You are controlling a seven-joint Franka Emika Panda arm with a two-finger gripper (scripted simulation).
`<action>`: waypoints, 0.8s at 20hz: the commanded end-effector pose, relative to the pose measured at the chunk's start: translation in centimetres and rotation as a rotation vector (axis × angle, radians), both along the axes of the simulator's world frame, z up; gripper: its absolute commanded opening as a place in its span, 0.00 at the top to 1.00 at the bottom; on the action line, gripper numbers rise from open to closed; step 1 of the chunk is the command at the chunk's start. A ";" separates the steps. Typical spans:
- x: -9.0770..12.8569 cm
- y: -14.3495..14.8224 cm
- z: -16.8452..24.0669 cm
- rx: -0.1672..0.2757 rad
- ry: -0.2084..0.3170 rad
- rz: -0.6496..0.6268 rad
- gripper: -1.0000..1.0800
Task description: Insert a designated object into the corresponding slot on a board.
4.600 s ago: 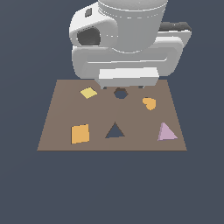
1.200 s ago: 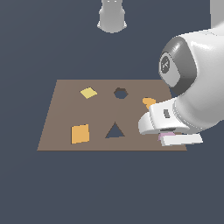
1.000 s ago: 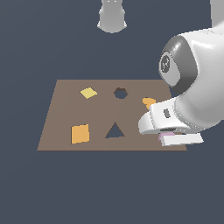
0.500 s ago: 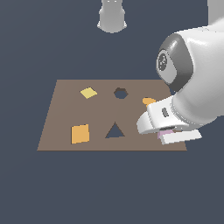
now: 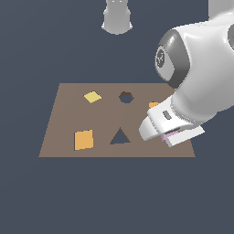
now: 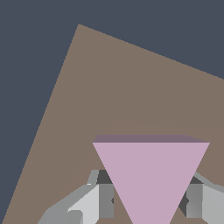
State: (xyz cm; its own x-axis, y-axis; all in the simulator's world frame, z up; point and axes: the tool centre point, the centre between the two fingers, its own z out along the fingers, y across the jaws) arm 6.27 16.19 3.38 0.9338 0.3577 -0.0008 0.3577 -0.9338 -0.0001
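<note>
I judge the task partway done: my gripper (image 6: 146,203) sits over the triangle (image 6: 151,175) with a finger either side, contact unclear, at the board's (image 5: 64,116) corner on the exterior view's right, the slot (image 5: 120,137) empty.

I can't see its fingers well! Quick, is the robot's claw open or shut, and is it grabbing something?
Gripper: fingers sit on both sides of the lilac triangle, but whether they are squeezing it cannot be told.
</note>
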 end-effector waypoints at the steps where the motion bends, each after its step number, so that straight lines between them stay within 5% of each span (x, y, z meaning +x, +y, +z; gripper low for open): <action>1: -0.5 -0.6 0.1 0.000 -0.001 0.072 1.00; 16: -2.7 -5.6 0.2 0.000 -0.002 0.596 1.00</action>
